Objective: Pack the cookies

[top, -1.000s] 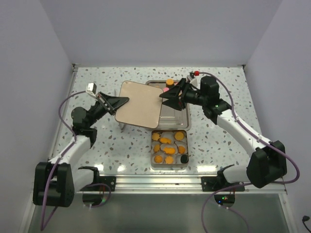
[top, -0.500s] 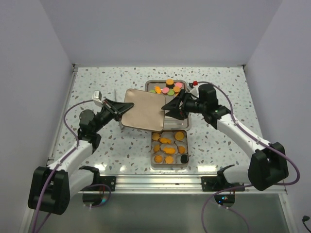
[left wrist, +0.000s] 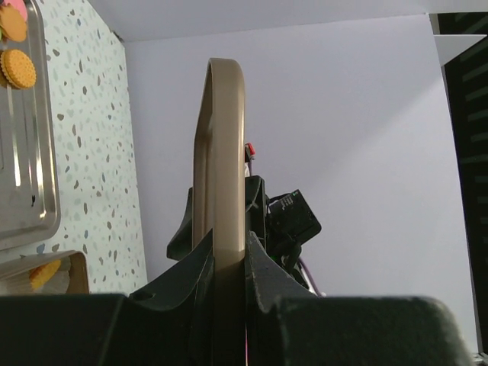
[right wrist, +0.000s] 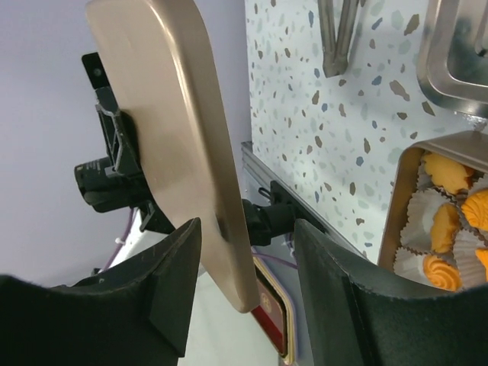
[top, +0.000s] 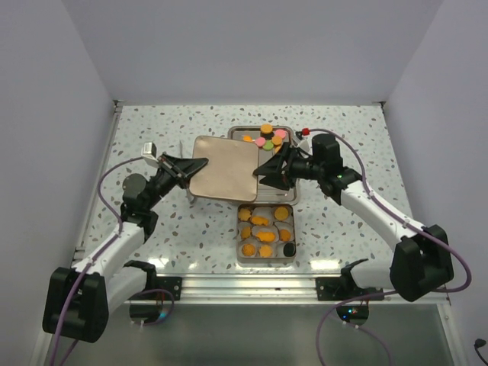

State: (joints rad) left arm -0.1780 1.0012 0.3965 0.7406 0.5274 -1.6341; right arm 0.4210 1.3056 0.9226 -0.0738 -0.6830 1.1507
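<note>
Two arms are sharing one tan lid above the table. The left gripper is pinching its 9 o'clock edge, and the right gripper is straddling its 3 o'clock edge.

One tin is sitting at 5 o'clock of the lid, holding the cookies: about nine orange and one black, in paper cups. One steel tray is lying at 12 o'clock of the tin, carrying at least eight loose cookies.

The left wrist view is showing both fingers pressing tight on the lid's rim. The right wrist view is showing a gap between the lid and one finger, so those jaws are standing apart. It is also showing one pair of tongs.
</note>
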